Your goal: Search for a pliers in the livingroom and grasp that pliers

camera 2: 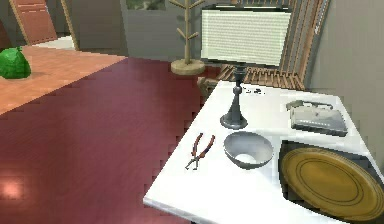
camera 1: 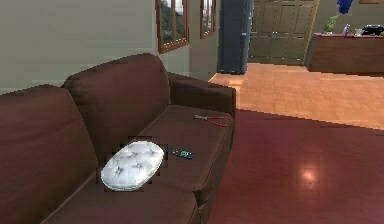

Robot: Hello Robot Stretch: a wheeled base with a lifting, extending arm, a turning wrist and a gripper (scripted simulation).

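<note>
Pliers with red handles lie flat on a white table in the arm side view, near the table's left edge and just beside a grey bowl. A table lamp with a dark base stands upright behind the bowl. A round golden plate lies to the bowl's right, with a grey boxy item beyond it. In the forward view, a brown sofa carries a white cushion, a small dark remote and a thin reddish item too small to identify. The gripper's state cannot be told.
</note>
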